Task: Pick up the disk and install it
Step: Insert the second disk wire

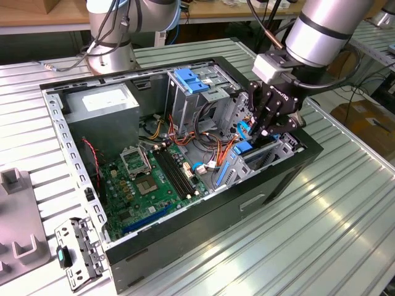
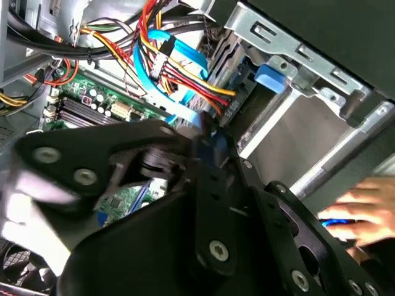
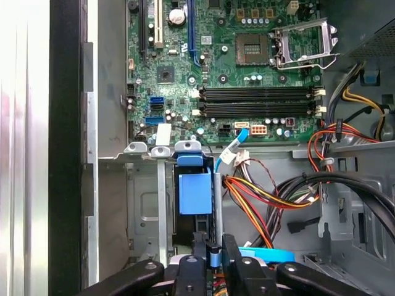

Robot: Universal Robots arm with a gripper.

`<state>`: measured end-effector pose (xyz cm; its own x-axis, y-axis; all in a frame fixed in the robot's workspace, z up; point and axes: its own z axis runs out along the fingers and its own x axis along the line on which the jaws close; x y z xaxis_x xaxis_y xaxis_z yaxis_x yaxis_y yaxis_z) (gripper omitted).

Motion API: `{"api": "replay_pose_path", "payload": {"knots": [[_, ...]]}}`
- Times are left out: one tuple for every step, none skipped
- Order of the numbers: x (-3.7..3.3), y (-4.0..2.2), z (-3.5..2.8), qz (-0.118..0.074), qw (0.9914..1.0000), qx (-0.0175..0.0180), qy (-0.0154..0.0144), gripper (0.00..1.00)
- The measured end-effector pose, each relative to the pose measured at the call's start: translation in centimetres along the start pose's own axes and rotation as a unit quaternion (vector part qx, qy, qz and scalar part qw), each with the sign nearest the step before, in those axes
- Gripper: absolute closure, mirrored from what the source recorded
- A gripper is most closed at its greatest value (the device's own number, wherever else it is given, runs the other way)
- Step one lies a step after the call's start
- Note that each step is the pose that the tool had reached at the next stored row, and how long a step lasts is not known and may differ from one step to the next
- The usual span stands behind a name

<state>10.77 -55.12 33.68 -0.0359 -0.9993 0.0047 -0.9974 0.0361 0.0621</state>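
Gripper (image 1: 262,126) grips one disk (image 3: 195,192) in bay.

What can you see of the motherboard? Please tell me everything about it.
The motherboard is a green circuit board lying flat on the floor of the open case. Its CPU socket looks empty, with a metal frame beside it. Long black memory slots, all empty, run next to the socket. Small blue ports and dark chips dot the board. Red, yellow and orange cables lie beside one edge.
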Motion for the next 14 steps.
{"api": "replay_pose_path", "payload": {"knots": [[0.0,0.02,-0.27,0.0,1.0,0.0,0.0005,0.76],[0.0,0.04,-0.6,0.0,1.0,-0.0001,0.0008,0.76],[0.0,0.06,-0.9,0.0,1.0,-0.0001,0.0006,0.76],[0.0,0.09,-1.36,0.0,1.0,-0.0001,0.0009,0.76],[0.0,0.11,-1.65,0.0,1.0,-0.0001,0.0011,0.76],[-0.01,0.13,-1.98,0.0,1.0,-0.0001,0.001,0.76],[0.0,0.14,-2.12,0.0,1.0,-0.0001,0.001,0.76],[0.0,0.14,-2.12,0.0,1.0,-0.0001,0.0008,0.76],[0.0,0.14,-2.12,0.0,1.0,-0.0001,0.0009,0.76],[0.0,0.14,-2.12,0.0,1.0,-0.0001,0.0009,0.78],[0.0,0.14,-2.13,0.0,1.0,-0.0001,0.0009,0.85],[0.0,0.14,-2.14,0.0,1.0,-0.0001,0.001,0.85],[0.0,0.14,-2.14,0.0,1.0,-0.0001,0.001,0.89],[0.0,0.14,-2.14,0.0,1.0,-0.0001,0.001,0.89]]}}
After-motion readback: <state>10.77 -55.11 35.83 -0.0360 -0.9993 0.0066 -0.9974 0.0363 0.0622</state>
